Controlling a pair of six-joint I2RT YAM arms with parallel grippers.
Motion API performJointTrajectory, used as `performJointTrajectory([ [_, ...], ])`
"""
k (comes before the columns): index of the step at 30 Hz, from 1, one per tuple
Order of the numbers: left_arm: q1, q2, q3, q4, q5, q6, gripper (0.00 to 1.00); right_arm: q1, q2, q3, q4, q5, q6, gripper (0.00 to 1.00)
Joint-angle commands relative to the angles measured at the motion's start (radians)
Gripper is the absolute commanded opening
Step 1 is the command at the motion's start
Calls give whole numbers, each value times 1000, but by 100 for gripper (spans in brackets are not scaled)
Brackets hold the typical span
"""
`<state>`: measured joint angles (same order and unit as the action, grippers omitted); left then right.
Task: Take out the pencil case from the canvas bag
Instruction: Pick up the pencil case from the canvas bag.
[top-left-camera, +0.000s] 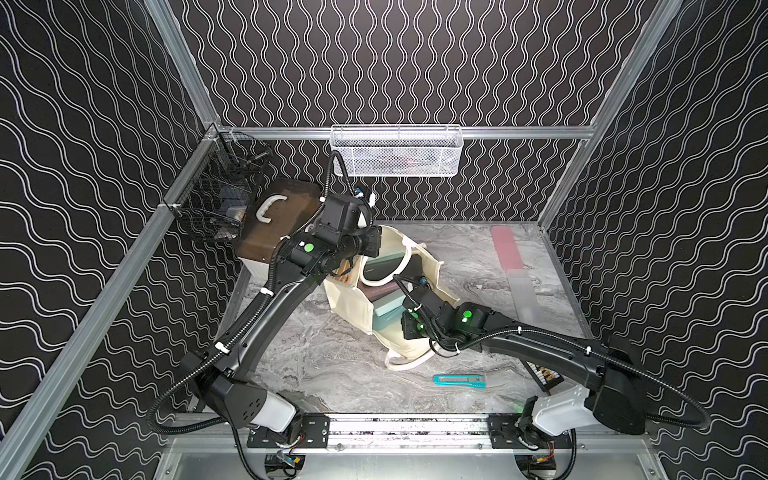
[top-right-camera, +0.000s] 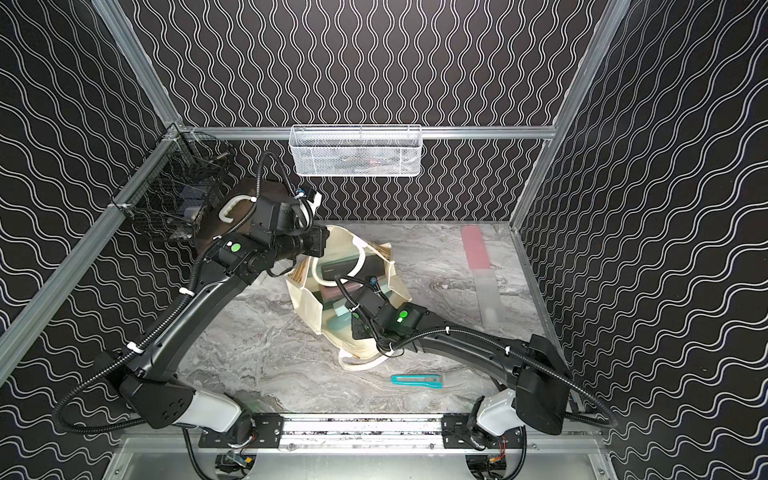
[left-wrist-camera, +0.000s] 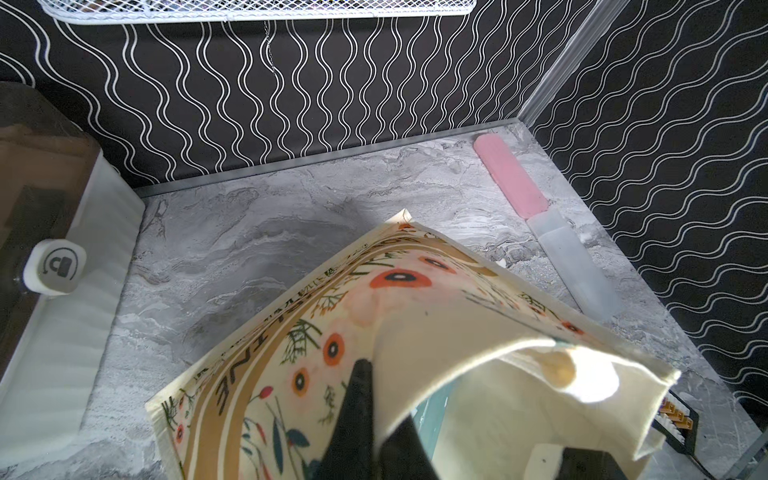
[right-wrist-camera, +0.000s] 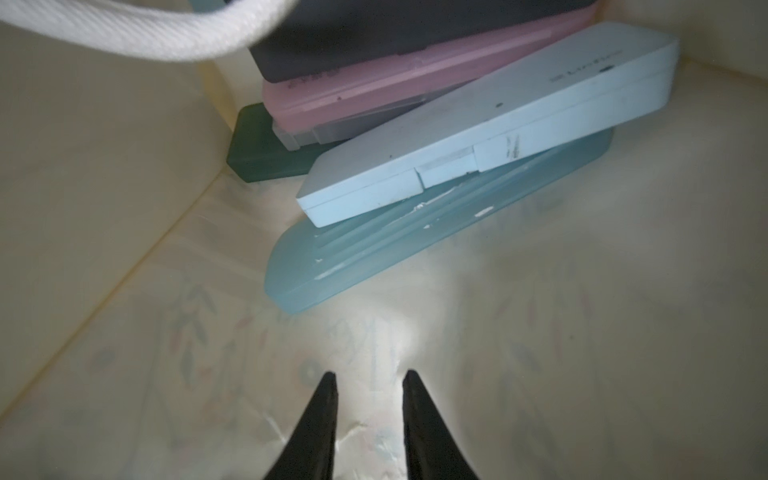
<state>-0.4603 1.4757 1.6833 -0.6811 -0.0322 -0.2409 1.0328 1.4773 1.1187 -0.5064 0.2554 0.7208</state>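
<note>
Canvas, cream with a floral print on one side: the canvas bag (top-left-camera: 353, 305) lies on its side near the middle of the tabletop, mouth held up. The left gripper (left-wrist-camera: 376, 386) is pinched together on the bag's upper rim. The right gripper (right-wrist-camera: 370, 374) is inside the bag, fingers a small gap apart with nothing between them, resting short of the cases. There are several cases in a slanted stack against the bag's far inner wall. A translucent blue case (right-wrist-camera: 415, 245) sits lowest and nearest, with a light blue case (right-wrist-camera: 490, 124) askew on it. Behind these are a pink case (right-wrist-camera: 395, 83), a dark case (right-wrist-camera: 374, 37) and a dark green case (right-wrist-camera: 257, 145). I cannot tell which one is wanted.

Risks, as judged:
1. The gap looks too narrow to span a case edge, so the fingers may shove the stack deeper rather than grip it.
2. Pulling the bottom case would likely tip the ones leaning on it.
3. The handle loop (right-wrist-camera: 124, 33) hangs across the stack and could snag the wrist or a case on the way out.
4. If the rim pinch slips, the mouth would sag onto the right arm.
</note>
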Motion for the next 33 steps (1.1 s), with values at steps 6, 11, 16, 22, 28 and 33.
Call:
performJointTrajectory([
  [6,-14,-44,-20,61,-67,-27,0,-12,95,42,-25,70,117,29],
  [11,-31,-75,-48,60,-88,-41,0,-40,74,-11,35,64,184,30],
  [16,-42,-108,-86,60,-95,-61,0,-60,65,-26,67,79,241,38],
  [22,-49,-143,-131,66,-91,-70,0,-89,81,-16,65,79,321,42],
  [28,-54,-165,-164,77,-75,-82,0,-145,85,-46,109,29,424,43],
  [33,-58,-179,-181,81,-66,-92,0,-179,95,-61,169,-35,489,43],
])
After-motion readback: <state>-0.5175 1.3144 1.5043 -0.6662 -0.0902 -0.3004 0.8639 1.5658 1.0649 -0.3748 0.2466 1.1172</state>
